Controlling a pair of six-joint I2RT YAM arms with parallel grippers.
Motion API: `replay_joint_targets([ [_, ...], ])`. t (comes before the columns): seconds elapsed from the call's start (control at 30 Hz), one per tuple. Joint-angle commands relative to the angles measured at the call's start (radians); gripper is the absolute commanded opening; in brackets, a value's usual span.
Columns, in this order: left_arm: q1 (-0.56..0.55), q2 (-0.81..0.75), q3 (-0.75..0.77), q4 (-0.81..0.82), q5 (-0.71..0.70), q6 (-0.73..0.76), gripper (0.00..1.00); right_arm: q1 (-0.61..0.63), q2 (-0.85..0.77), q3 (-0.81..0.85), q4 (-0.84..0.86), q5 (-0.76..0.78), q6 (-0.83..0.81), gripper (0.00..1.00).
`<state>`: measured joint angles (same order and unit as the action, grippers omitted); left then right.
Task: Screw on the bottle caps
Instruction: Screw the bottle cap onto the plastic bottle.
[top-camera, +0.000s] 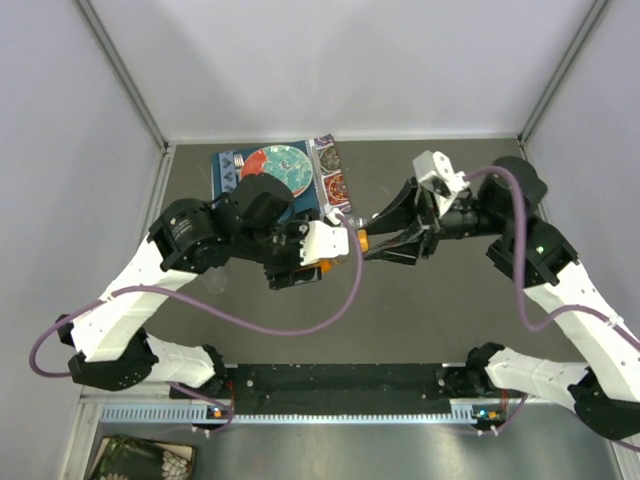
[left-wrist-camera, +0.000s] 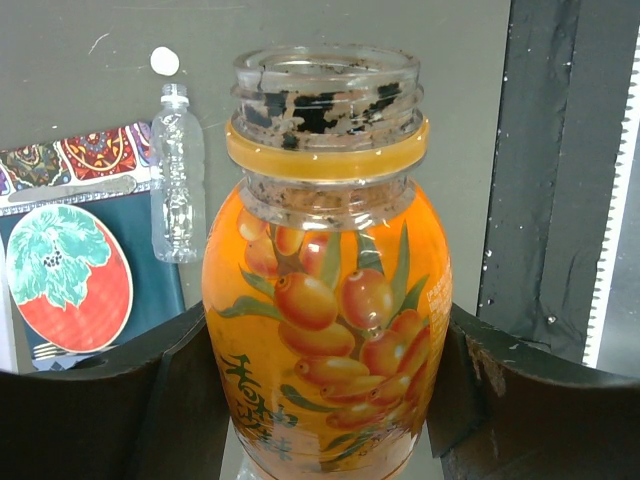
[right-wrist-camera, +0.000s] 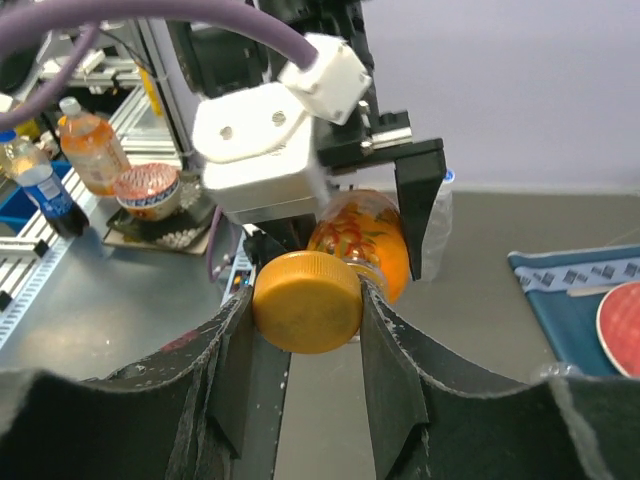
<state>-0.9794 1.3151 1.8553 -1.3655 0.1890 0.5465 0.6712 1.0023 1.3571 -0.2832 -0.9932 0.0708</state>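
Observation:
My left gripper (left-wrist-camera: 320, 385) is shut on the body of the squat orange bottle (left-wrist-camera: 325, 320), which it holds off the table with its open, threaded mouth (left-wrist-camera: 327, 90) pointing toward the right arm. My right gripper (right-wrist-camera: 307, 300) is shut on the orange cap (right-wrist-camera: 305, 310), which sits directly in front of the bottle's neck (right-wrist-camera: 375, 245). Whether cap and mouth touch I cannot tell. In the top view the two grippers (top-camera: 320, 248) (top-camera: 378, 240) meet at mid-table. A slim clear bottle (left-wrist-camera: 178, 185) lies uncapped on the table, a white cap (left-wrist-camera: 164, 61) just beyond its mouth.
A red-and-teal patterned plate (top-camera: 277, 165) rests on a dark blue placemat (top-camera: 225, 172) at the back of the table, behind the left arm. A fork (left-wrist-camera: 45, 350) lies on the mat near the plate. Grey walls close in the back and sides.

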Motion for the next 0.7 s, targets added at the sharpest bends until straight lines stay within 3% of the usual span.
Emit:
replay_joint_targets([
  [0.0,-0.018,0.003,0.047,-0.172,-0.037,-0.011,0.01,0.030,0.077,0.085,-0.178,0.001,-0.163,0.33],
  [0.67,-0.024,0.033,0.013,-0.155,-0.102,-0.028,0.00,0.117,0.139,0.073,-0.220,0.162,-0.220,0.29],
])
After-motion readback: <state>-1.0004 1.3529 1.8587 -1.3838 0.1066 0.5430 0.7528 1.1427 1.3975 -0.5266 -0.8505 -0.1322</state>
